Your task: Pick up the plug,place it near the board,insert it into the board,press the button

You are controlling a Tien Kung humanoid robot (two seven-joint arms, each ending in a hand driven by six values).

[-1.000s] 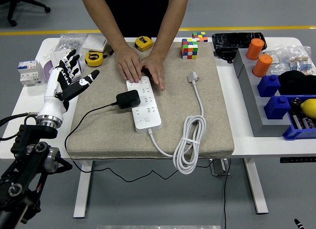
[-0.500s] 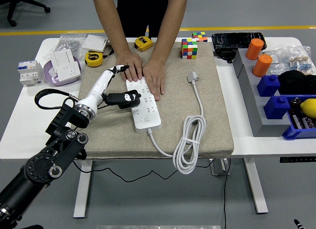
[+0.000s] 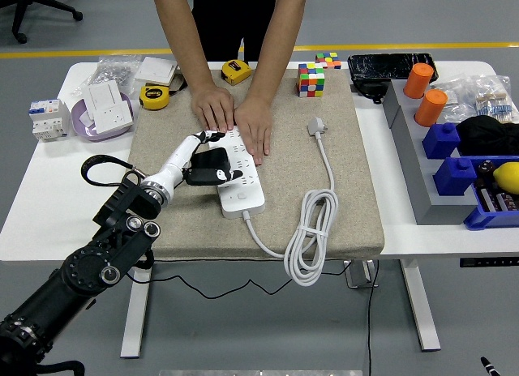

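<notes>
A white power strip (image 3: 240, 173) lies on the grey mat (image 3: 268, 222), its far end held down by a person's two hands (image 3: 235, 117). The black plug adapter (image 3: 208, 167) sits at the strip's left edge, tilted up against it. My left hand (image 3: 212, 155) reaches in from the lower left and its black-and-white fingers are open on either side of the adapter. The strip's white cable (image 3: 312, 230) coils at the mat's front right, ending in a grey plug (image 3: 317, 127). The right arm is not visible.
A Rubik's cube (image 3: 311, 79) and yellow tape measures (image 3: 235, 70) sit at the back. At the left stand a purple tray with a wall socket (image 3: 104, 110) and a breaker (image 3: 46, 118). Blue bins (image 3: 466, 161) and orange cylinders (image 3: 425, 94) fill the right side.
My left arm swung in from the table's left edge to the adapter. The person's hands stayed on the strip.
</notes>
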